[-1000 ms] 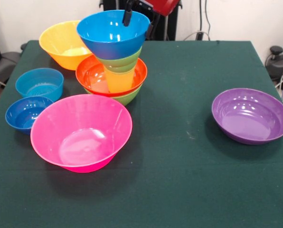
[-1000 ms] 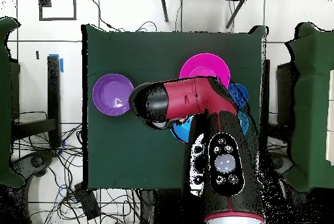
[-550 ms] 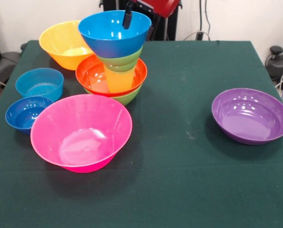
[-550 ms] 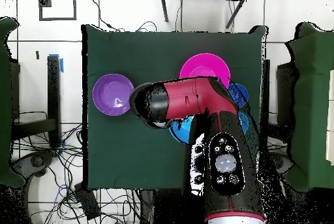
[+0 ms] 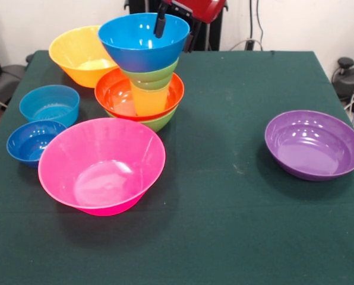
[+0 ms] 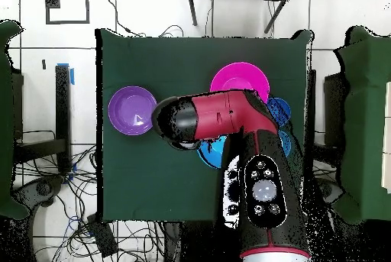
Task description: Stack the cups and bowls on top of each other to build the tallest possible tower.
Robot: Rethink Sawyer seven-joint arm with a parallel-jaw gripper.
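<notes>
**Blue bowl sits atop the tower, gripper at its rim**

Starting at the left, we have the spare bowls parked clear of the build: a dark blue bowl point(image 5: 31, 141), a light-blue bowl point(image 5: 49, 104) behind it, and the big yellow bowl point(image 5: 79, 54) at the back, with the large pink bowl point(image 5: 101, 164) up front. They look like stock waiting to be used.

Now the tower point(image 5: 142, 77): medium green bowl point(image 5: 161, 122) at the base, red-orange bowl point(image 5: 114, 95) nested in it, the translucent yellow cup point(image 5: 148, 100) rising from that, a small green bowl point(image 5: 152, 77) on the cup, and a wide blue bowl point(image 5: 138, 44) crowning it, tilted slightly. The gripper point(image 5: 160, 24) has one dark finger inside the blue bowl's far rim; it is letting go.

Well off to the right, the purple bowl point(image 5: 315, 144) sits alone. Overhead, the arm point(image 6: 221, 118) covers the stack.
</notes>
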